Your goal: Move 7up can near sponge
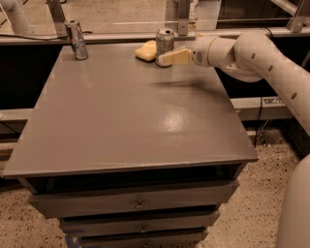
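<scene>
The 7up can (164, 39) stands upright at the far edge of the grey table (131, 121), silvery with a pull-tab top. The pale-yellow sponge (145, 51) lies just to its left, close against it. My gripper (167, 58) reaches in from the right at the height of the can's lower half. Its pale front side crosses in front of the can's base. The white arm (252, 53) stretches away to the right.
A slimmer, taller shiny silver can (76, 39) stands at the table's far left corner. Metal rails and posts (174, 14) run behind the table. Drawers (138, 203) sit under the tabletop at the front.
</scene>
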Controlling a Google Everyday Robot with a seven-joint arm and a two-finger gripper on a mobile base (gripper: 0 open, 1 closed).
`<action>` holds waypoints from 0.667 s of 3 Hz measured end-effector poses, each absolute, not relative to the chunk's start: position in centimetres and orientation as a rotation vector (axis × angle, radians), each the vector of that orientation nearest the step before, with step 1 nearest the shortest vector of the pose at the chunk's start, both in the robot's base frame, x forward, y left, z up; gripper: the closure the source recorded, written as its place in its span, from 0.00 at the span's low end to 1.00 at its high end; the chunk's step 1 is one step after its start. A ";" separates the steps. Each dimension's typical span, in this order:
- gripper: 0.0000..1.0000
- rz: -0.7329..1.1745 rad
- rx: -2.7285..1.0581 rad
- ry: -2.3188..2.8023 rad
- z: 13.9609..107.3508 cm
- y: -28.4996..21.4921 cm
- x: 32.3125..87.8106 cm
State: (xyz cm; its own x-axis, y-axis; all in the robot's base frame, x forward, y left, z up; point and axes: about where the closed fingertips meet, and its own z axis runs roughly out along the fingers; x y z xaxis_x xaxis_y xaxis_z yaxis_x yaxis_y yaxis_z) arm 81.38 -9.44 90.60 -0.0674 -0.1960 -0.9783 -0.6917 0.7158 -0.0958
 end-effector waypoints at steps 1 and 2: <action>0.00 0.522 -0.801 1.540 94.2 -12.8 76.9; 0.00 0.572 -0.861 1.489 96.6 -16.7 72.2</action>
